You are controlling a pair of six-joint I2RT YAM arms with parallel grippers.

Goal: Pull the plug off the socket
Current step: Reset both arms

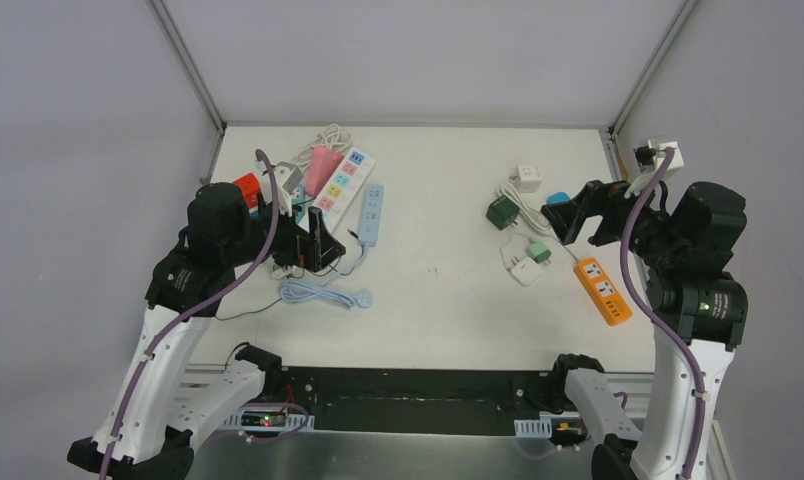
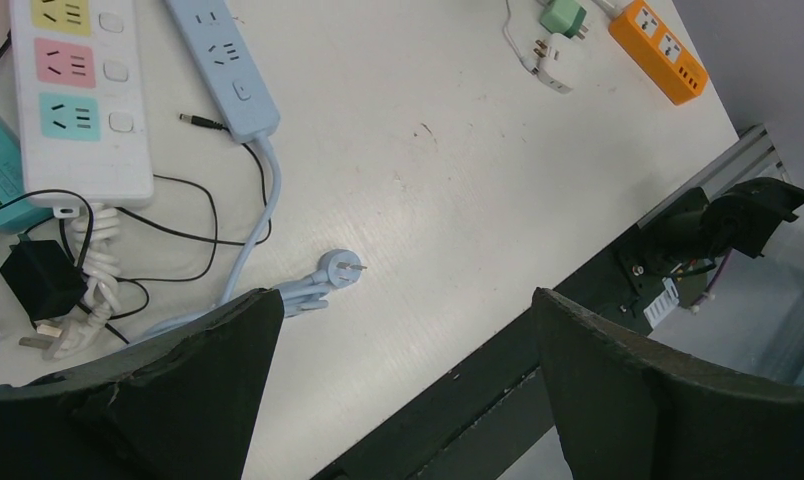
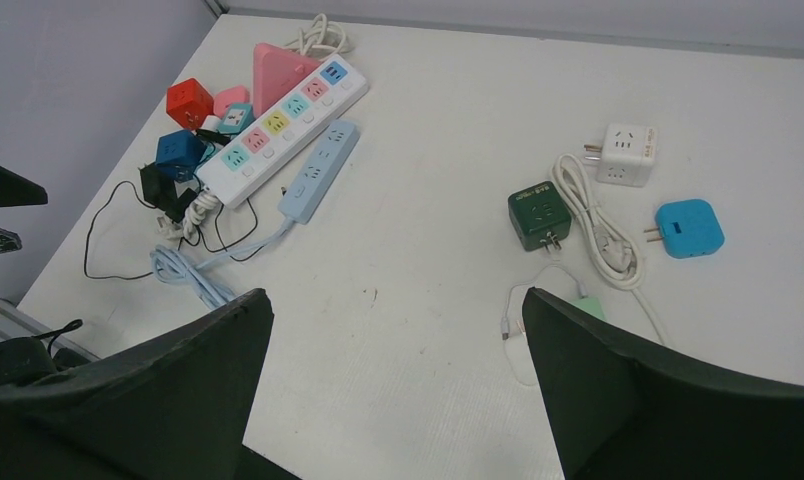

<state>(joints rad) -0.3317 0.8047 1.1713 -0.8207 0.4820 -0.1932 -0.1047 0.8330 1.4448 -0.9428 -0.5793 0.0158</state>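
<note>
Right gripper [image 3: 393, 300], spread wide, half hides green plug [image 3: 585, 302].

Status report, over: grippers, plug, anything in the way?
Left gripper, right gripper open, empty. Pink adapter by white power strip, untouched. Loose cables tangled beside the strip.

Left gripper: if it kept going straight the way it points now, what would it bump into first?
Probably the bare white table, just beside the loose pale-blue plug. The left gripper is open and points down at it. Nothing else shows in between, though depth is hard to judge.
</note>
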